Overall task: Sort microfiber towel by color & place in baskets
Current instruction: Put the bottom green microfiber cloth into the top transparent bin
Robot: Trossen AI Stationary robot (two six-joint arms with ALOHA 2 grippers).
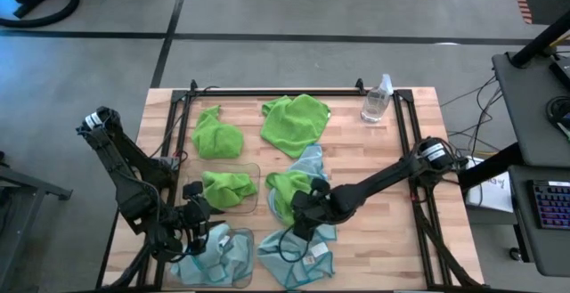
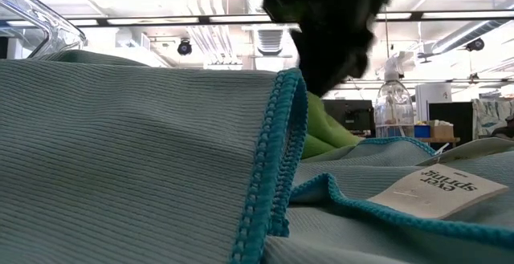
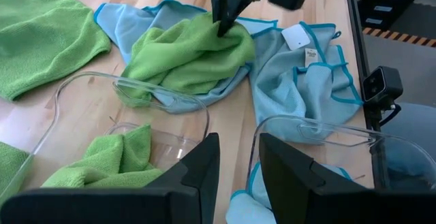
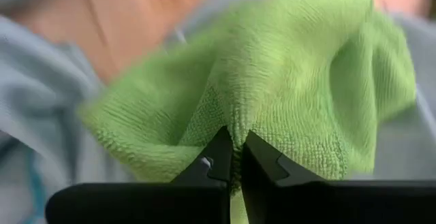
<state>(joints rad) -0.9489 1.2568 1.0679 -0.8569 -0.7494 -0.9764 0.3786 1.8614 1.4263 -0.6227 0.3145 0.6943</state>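
Note:
A lime green microfiber towel (image 1: 287, 189) lies bunched on pale blue towels (image 1: 298, 248) at the table's near middle, and my right gripper (image 1: 301, 211) is shut on it. One blue towel bears a white tag (image 3: 297, 36). My left gripper (image 3: 238, 173) hovers open and holding nothing above the two clear baskets at the near left. One basket (image 3: 157, 91) holds a green towel (image 3: 102, 163); the other basket (image 3: 320, 125) holds blue towels (image 1: 214, 256). Two more green towels (image 1: 216, 134) (image 1: 296, 122) lie flat on the far part of the table. My right gripper pinches a raised fold (image 4: 235, 125) of the green towel between its two fingertips (image 4: 218, 157), at the towel's near right part (image 3: 228, 37). The fingers slant down from the table's right side. The rest of the towel lies slack on the blue towels under it.
A clear spray bottle (image 1: 377, 101) stands at the far right of the table. A black frame (image 1: 267, 91) runs along the far edge and down both sides. Bare wood (image 1: 374, 164) shows on the right, under the right arm.

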